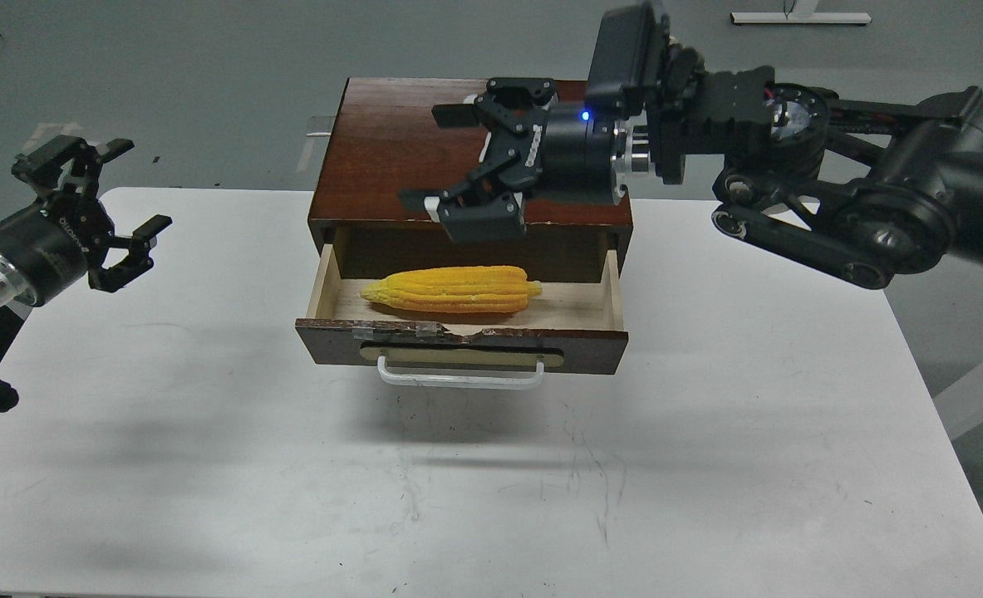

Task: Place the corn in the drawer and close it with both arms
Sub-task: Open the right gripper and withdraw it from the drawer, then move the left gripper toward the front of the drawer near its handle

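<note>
The yellow corn (451, 289) lies lengthwise on the pale wood floor of the pulled-out drawer (591, 340), tip pointing left. The drawer's dark front carries a white bar handle (459, 379) on a tan plate. My right gripper (445, 158) is open and empty, raised above the cabinet's front edge, over and behind the corn. My left gripper (113, 187) is open and empty, hovering over the table's far left, well apart from the drawer.
The dark brown cabinet (391, 133) stands at the back middle of the white table (491, 490). The right arm (832, 191) reaches in from the right above the cabinet top. Grey floor lies beyond the table.
</note>
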`<action>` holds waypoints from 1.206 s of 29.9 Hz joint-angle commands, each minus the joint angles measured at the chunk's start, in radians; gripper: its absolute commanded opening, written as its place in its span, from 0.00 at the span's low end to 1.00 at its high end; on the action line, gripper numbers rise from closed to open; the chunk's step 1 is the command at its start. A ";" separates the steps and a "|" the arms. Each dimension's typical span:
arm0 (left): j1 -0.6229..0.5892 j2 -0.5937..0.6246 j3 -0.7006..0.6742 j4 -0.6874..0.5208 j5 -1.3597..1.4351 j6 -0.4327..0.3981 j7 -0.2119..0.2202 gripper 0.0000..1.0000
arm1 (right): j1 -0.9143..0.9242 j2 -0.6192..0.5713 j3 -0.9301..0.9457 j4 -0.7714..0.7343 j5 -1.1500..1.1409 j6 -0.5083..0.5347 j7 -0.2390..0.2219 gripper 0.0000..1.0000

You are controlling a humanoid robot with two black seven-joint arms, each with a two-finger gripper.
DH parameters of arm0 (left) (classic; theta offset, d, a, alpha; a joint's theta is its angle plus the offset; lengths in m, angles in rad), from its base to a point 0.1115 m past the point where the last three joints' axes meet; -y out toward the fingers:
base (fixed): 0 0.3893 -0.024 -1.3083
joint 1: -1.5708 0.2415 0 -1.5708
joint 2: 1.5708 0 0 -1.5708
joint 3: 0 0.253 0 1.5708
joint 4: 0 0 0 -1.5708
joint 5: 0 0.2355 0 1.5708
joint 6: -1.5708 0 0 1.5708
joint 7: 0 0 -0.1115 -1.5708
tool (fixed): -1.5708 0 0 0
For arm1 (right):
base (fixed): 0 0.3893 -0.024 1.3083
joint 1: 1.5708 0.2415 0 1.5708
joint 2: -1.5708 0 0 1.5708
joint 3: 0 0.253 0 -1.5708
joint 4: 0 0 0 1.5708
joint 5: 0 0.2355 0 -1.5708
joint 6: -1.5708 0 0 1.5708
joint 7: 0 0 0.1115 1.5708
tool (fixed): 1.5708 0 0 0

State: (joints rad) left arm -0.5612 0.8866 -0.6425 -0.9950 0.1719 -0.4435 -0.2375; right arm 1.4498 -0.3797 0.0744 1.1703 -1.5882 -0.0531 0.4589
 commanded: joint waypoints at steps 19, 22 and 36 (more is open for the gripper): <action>0.000 -0.011 -0.002 0.012 0.000 0.017 -0.006 0.98 | -0.636 -0.272 0.507 -0.092 1.514 0.047 -0.355 0.97; -0.002 -0.011 0.003 0.010 0.003 0.014 -0.005 0.98 | -0.689 -0.272 0.532 -0.093 1.518 0.045 -0.358 0.97; -0.023 0.266 -0.023 -0.330 0.609 0.244 -0.251 0.98 | -0.758 -0.275 0.533 -0.138 1.516 0.045 -0.365 0.98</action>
State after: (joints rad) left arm -0.5843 1.0113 -0.6575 -1.1347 0.6392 -0.2789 -0.4784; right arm 0.6986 -0.6536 0.6075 1.0521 -0.0718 -0.0078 0.0919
